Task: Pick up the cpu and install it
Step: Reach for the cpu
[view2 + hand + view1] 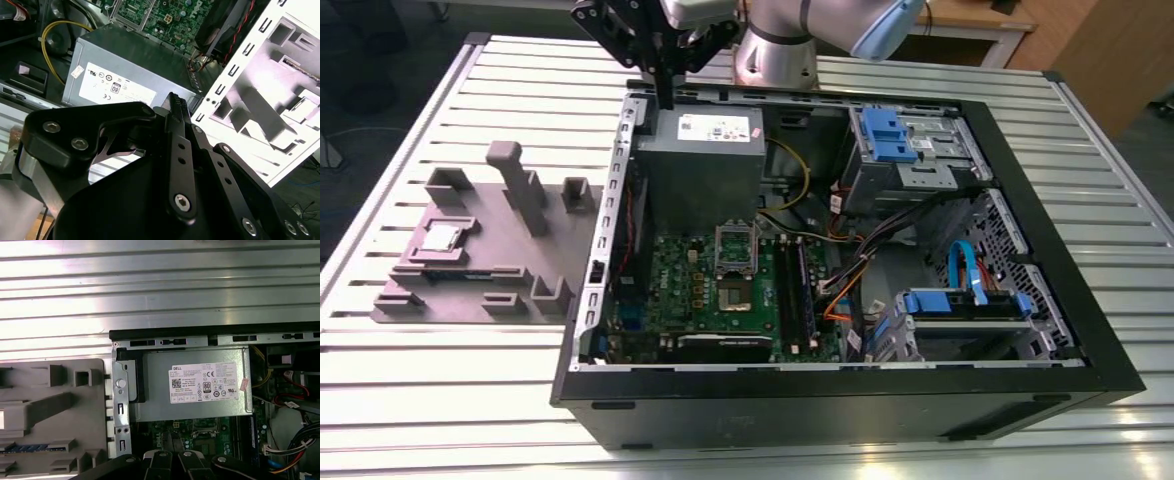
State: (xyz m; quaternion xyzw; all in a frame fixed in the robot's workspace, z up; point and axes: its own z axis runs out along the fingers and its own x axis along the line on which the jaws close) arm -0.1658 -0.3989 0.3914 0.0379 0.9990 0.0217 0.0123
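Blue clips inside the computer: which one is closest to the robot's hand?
The blue clip at the far end of the case, where the hand hangs. The other blue clip sits at the near end.

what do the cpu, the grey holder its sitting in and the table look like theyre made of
The cpu: seemingly a metal top, by its pale silvery sheen. The grey holder: probably matte plastic, uniform dull grey with blocky moulded shapes. The table: likely aluminium, bright ribbed slats that reflect the light.
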